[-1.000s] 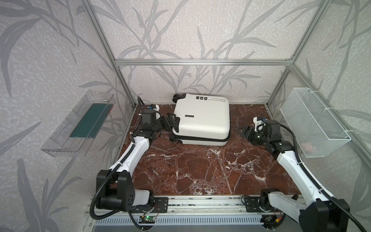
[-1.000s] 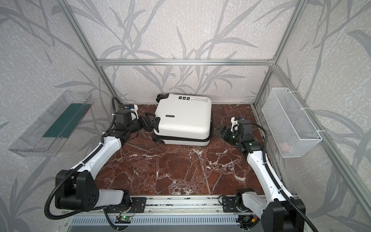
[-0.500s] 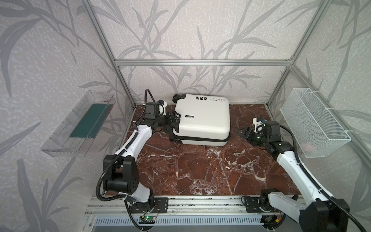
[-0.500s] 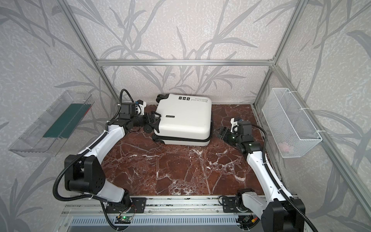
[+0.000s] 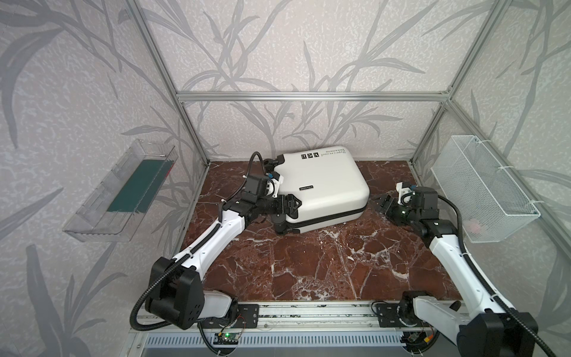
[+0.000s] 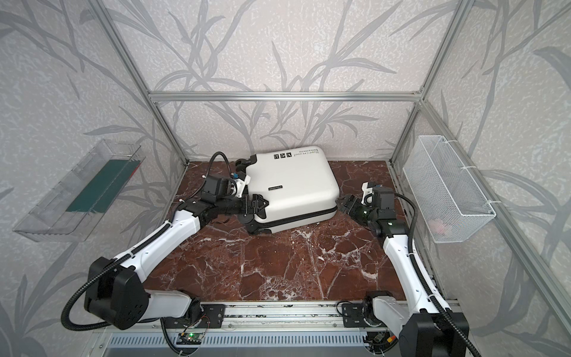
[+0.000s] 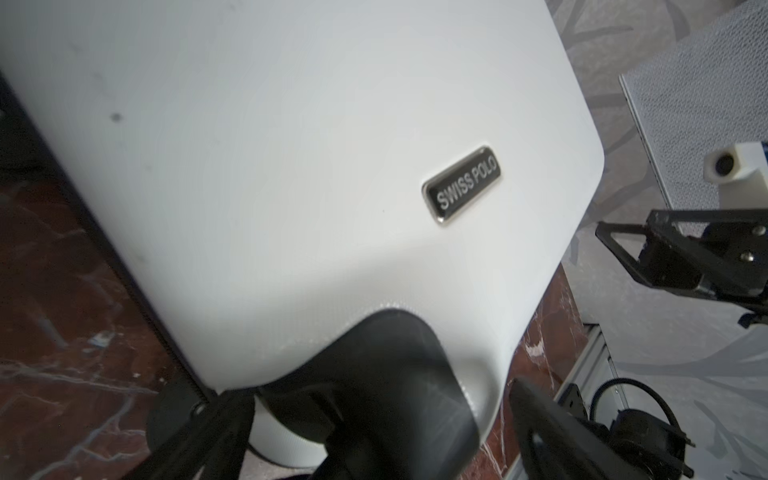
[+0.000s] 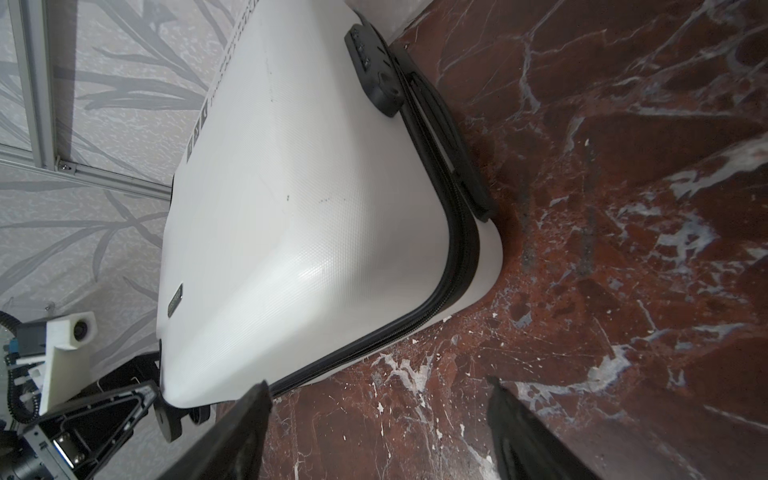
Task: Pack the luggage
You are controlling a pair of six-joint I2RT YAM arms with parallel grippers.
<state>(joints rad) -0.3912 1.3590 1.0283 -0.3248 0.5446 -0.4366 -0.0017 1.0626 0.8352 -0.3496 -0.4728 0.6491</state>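
The luggage (image 5: 321, 185) (image 6: 290, 185) is a white hard-shell suitcase lying flat and zipped shut at the back of the marble table. It sits at an angle to the table edges. My left gripper (image 5: 290, 205) (image 6: 258, 205) is open at its near-left corner. In the left wrist view the gripper (image 7: 374, 449) straddles the black wheel housing (image 7: 395, 374) with gaps on both sides. My right gripper (image 5: 381, 205) (image 6: 344, 204) stands open just off the near-right corner. In the right wrist view this gripper (image 8: 378, 436) has only bare floor between its fingers, beside the black zipper band (image 8: 453, 266) and handle (image 8: 449, 145).
A clear plastic tray (image 5: 92, 222) holding a dark green flat item hangs on the left wall. A white wire mesh basket (image 5: 482, 191) hangs on the right wall with something pale pink (image 5: 475, 227) in its near end. Aluminium posts frame the marble table (image 5: 309, 272).
My left gripper has moved from the suitcase's left side to its near-left corner wheel. The suitcase has turned, its right end now nearer the right gripper. The right arm has hardly moved.
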